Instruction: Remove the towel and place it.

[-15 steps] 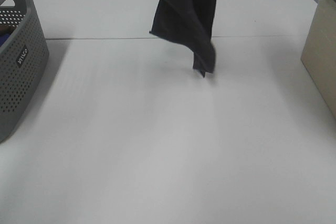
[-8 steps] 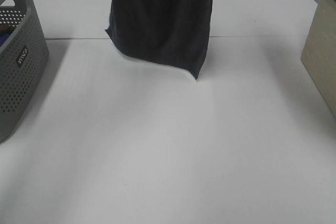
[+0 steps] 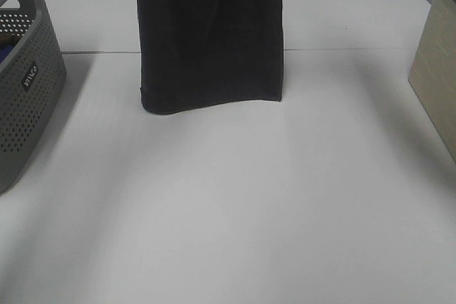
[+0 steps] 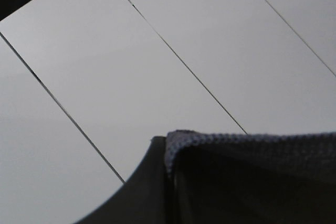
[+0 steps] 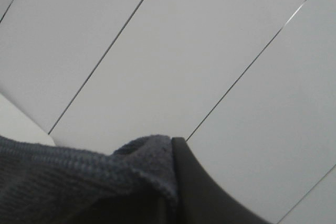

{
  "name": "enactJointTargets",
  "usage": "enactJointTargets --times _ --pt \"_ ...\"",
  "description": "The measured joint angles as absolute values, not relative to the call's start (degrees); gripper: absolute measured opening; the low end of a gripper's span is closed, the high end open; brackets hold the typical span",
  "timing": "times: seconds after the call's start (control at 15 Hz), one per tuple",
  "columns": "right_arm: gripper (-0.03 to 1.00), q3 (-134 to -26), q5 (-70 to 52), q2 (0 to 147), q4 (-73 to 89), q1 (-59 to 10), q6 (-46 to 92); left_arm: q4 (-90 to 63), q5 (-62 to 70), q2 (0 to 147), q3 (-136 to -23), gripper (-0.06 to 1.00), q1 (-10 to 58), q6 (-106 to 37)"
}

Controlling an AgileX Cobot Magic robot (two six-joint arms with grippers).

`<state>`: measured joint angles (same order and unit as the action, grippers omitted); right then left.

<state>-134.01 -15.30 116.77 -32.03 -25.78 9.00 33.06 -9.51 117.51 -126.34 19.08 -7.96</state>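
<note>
The dark charcoal towel point(image 3: 210, 40) hangs as a flat, wide sheet from above the top edge of the exterior view. Its lower hem hangs level at the middle of the white table point(image 3: 228, 211); I cannot tell if it touches. Neither gripper shows in the exterior view. In the left wrist view my left gripper point(image 4: 163, 182) is shut on a hemmed top corner of the towel point(image 4: 252, 150). In the right wrist view my right gripper point(image 5: 176, 182) is shut on the other corner of the towel point(image 5: 63, 177). Both wrist cameras face pale panels.
A grey perforated basket point(image 3: 25, 83) stands at the table's left edge with something blue inside. A beige box point(image 3: 436, 69) stands at the right edge. A seam runs across the table behind the towel.
The towel has opened from a narrow twisted hang into a flat wide sheet. Its left edge moved left and its lower hem has levelled out and come lower.
</note>
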Motion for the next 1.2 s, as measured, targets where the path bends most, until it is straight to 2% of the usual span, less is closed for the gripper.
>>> enactJointTargets --times 0.2,0.4,0.53,0.8,1.2 --pt "0.01 -134.01 -1.43 119.92 -31.91 -24.12 7.51 32.31 -16.21 122.10 -128.69 0.00 16.44 -7.96" --pt "0.01 -134.01 9.85 123.36 -30.83 -21.94 7.33 30.71 -17.93 128.92 -136.59 0.00 15.13 -8.08" --pt "0.01 -134.01 14.95 125.59 -29.16 -20.05 7.33 30.31 -18.33 135.50 -146.16 0.00 14.32 -8.25" --pt "0.01 -134.07 19.48 128.11 -22.92 -17.53 7.28 28.59 -17.53 143.18 -160.71 0.00 13.58 -8.31" --pt "0.01 -134.13 16.44 128.74 -22.46 -17.53 0.00 29.85 -8.59 143.30 -161.06 0.00 13.81 -8.08"
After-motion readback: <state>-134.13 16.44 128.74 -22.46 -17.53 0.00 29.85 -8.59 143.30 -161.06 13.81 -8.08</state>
